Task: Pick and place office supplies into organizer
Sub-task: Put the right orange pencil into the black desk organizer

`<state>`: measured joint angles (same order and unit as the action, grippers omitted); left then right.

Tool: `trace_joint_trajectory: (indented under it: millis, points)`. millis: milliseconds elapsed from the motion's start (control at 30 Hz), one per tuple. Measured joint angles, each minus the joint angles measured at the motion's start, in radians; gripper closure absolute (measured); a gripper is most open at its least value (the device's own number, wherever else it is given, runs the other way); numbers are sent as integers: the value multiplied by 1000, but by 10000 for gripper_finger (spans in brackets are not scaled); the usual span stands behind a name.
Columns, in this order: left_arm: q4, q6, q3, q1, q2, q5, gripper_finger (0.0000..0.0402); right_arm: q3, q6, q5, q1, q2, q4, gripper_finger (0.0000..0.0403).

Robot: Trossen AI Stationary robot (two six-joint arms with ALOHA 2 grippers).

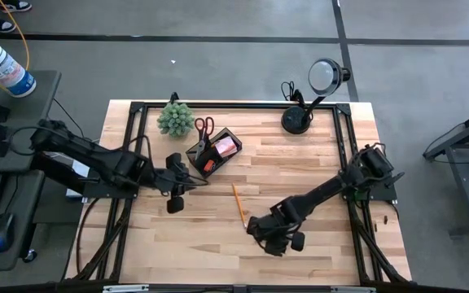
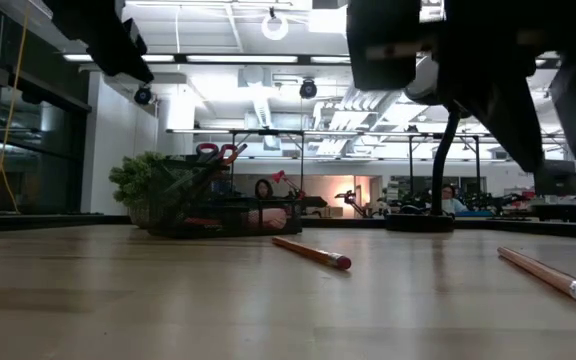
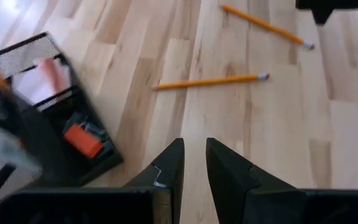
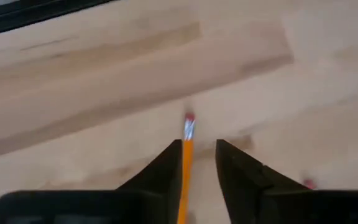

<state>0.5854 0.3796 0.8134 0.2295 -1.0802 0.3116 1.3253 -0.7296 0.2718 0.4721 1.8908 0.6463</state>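
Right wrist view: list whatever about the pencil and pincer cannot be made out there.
- Pencil: its writing end is cut off by the picture's bottom edge, between the right pincer's fingers.
- Grip: one finger hides where it would touch the pencil; held or free is unclear.
- High view: the right arm hides this pencil.

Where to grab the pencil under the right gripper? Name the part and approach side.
The bare shaft of the pencil, behind the metal band, from straight above. It lies flat on the table, long and thin, so the right gripper should close across its width.
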Motion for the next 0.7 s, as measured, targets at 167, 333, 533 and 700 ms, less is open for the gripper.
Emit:
trace_joint_trajectory:
  millis: [167, 333, 533, 700]
  points:
    - [-22, 1, 1, 0, -51, -20, 344, 1, -8, -88, 46, 18, -74, 286]
    - [-1, -12, 1, 0, -79, -75, 344, 1, 7, -258, 84, 72, -105, 287]
    - [18, -16, 1, 1, -77, -121, 344, 22, 75, -284, 92, 102, -6, 290]
    - [12, -52, 1, 1, -77, -121, 344, 70, 120, -267, 92, 101, 47, 291]
